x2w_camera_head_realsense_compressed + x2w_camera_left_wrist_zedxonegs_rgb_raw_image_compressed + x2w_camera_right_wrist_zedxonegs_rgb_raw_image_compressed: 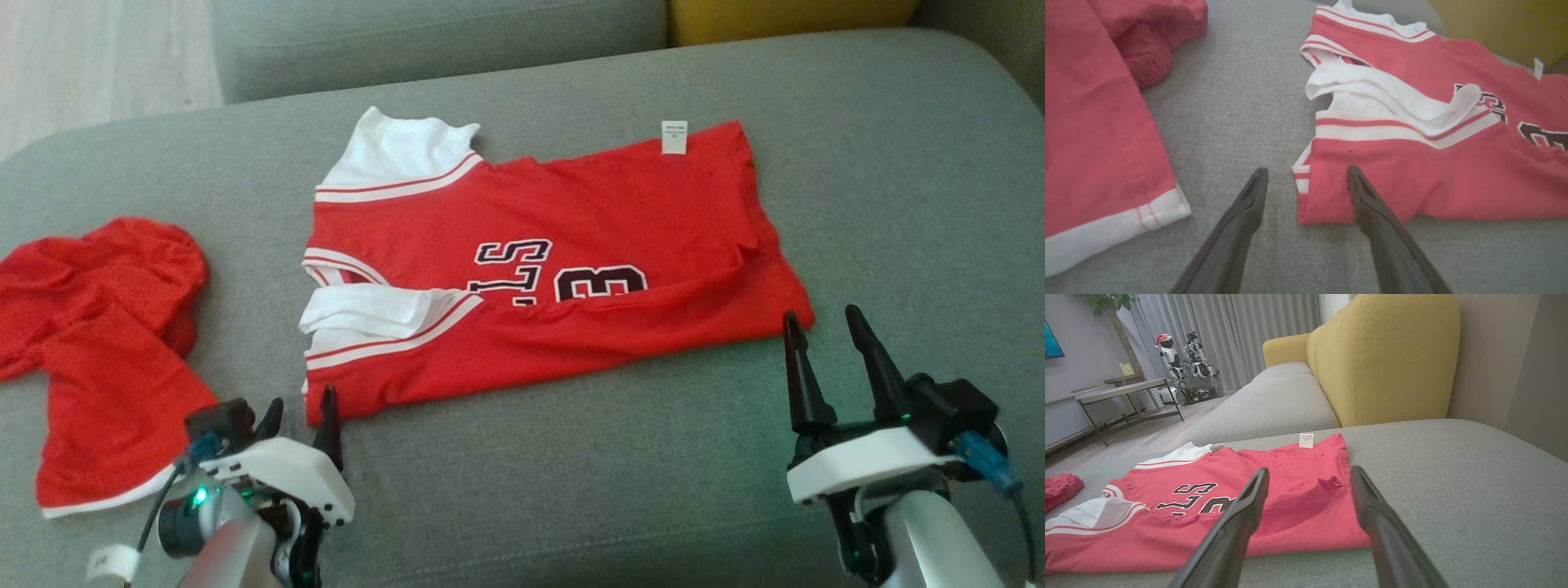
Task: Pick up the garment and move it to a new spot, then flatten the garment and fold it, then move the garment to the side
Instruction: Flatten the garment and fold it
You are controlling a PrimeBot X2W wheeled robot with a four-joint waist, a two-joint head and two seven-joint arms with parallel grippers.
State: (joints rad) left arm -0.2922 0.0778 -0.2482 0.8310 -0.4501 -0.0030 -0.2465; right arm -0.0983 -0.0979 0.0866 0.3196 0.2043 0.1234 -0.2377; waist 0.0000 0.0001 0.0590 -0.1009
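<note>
Looking at red jersey spread sideways across the middle of grey sofa cushion. Neck end toward cushion's left, hem toward its right, white care tag on the far side. Near long edge already flipped up over the lower half of the lettering, so judging first fold done or half done. Also second red garment bunched at cushion's left end, apart from jersey. Leave alone.

For left claw: near cushion's front edge, spread wide, gripping nothing. In left wrist view, one finger over jersey's near neck-side corner (contact unclear), other over bare cushion. For right claw: likewise spread wide and empty, tips just beside near hem-side corner.

Handling, as judgement: thin, light, limp, no stiffness. Expect sag, drag and some cling to cushion weave. Pinch both layers at the two near corners, deep enough to catch the fold. Lift together and keep tension between claws to avoid bunching. Watch loose white armhole flap at neck end, likely to flop out mid-fold.
</note>
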